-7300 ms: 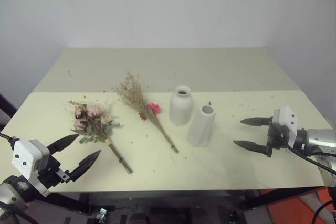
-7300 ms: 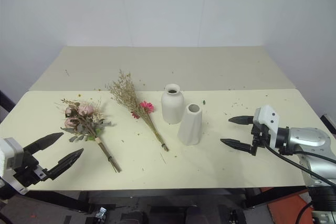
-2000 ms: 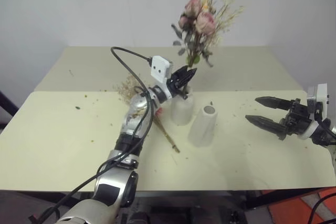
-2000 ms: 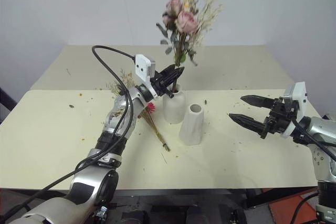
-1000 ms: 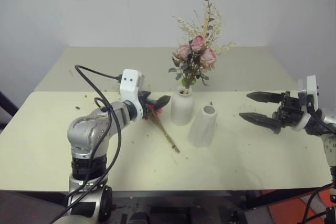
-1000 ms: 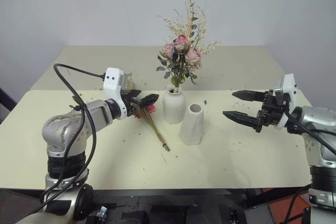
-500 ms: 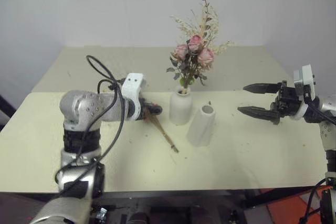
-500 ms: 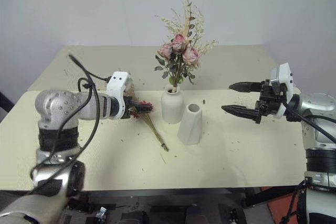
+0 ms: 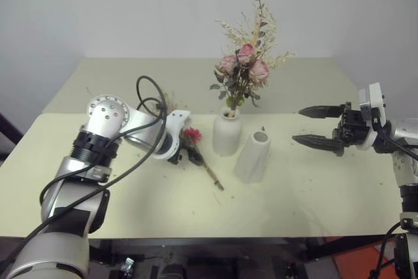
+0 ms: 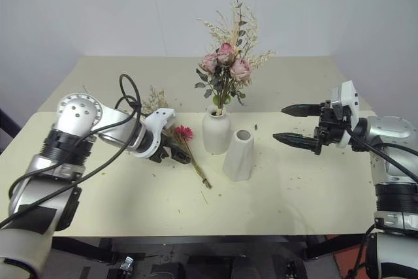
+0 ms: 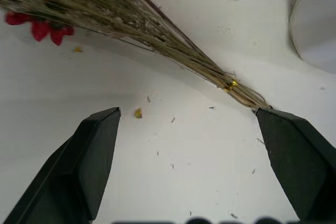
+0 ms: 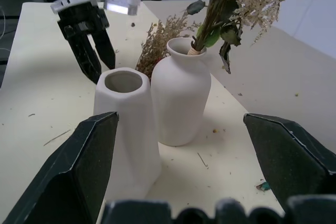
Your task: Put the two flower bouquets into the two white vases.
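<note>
The pale pink rose bouquet (image 9: pixel 245 66) stands upright in the rounded white vase (image 9: pixel 225 136). Beside it, the tapered white vase (image 9: pixel 253 156) is empty. The tan grass bouquet with the pink daisy (image 9: pixel 191 134) lies flat on the table left of the vases, stems (image 11: pixel 178 56) pointing toward the front. My left gripper (image 9: pixel 186 156) points steeply down just above those stems, open, its fingers (image 11: pixel 89 166) straddling them without touching. Right of the tapered vase, my right gripper (image 9: pixel 298 125) hovers level and open, aimed at both vases (image 12: pixel 126 124).
The cream table (image 9: pixel 294 187) carries small plant crumbs around the vases. A second table section (image 9: pixel 130 83) extends behind, up to the white wall. My left arm's black cable (image 9: pixel 147 89) loops above the lying bouquet.
My left gripper has tipped from level to pointing down and sunk toward the grass bouquet's stems, staying open. The right gripper has risen a little. The roses stay in the rounded vase.
</note>
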